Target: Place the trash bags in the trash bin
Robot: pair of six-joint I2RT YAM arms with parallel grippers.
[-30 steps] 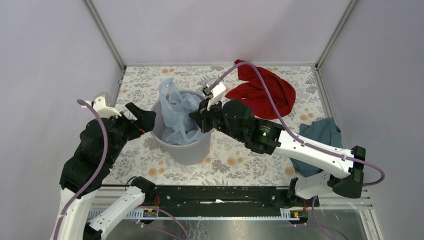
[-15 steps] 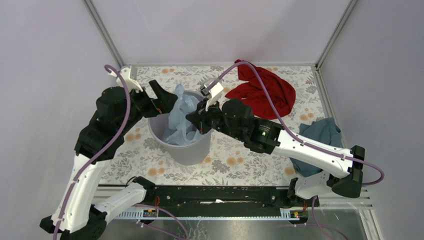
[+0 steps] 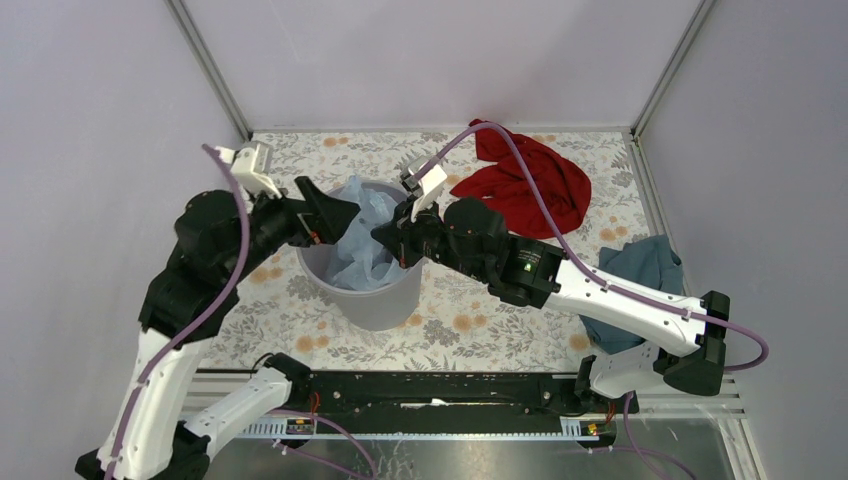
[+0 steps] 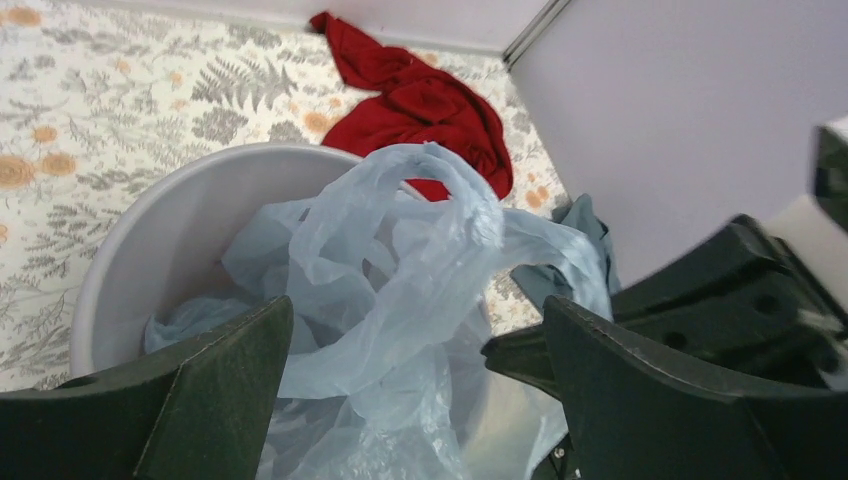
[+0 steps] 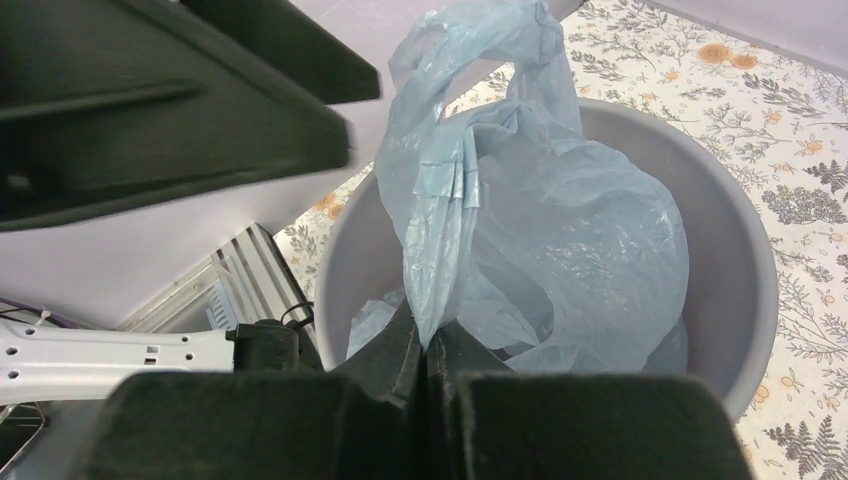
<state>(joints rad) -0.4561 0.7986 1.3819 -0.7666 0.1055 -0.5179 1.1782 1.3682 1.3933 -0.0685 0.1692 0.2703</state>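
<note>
Left gripper (image 3: 345,215), spread wide, swings in over pale-blue plastic bag (image 3: 365,235) (right gripper (image 3: 385,240) clamps it) half-stuffed in round grey bin (image 3: 385,300).

White arm links (image 3: 620,305), black joints (image 3: 210,235), purple cables (image 3: 246,230), small green light (image 3: 527,268)

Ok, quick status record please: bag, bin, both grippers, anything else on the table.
bag: pale-blue trash bag, lower part in bin, top loops above rim
bin: grey trash bin, upright
right gripper: shut on bag's edge
left gripper: open, fingers either side of bag's top
other: red cloth, teal cloth, both outside bin
</note>
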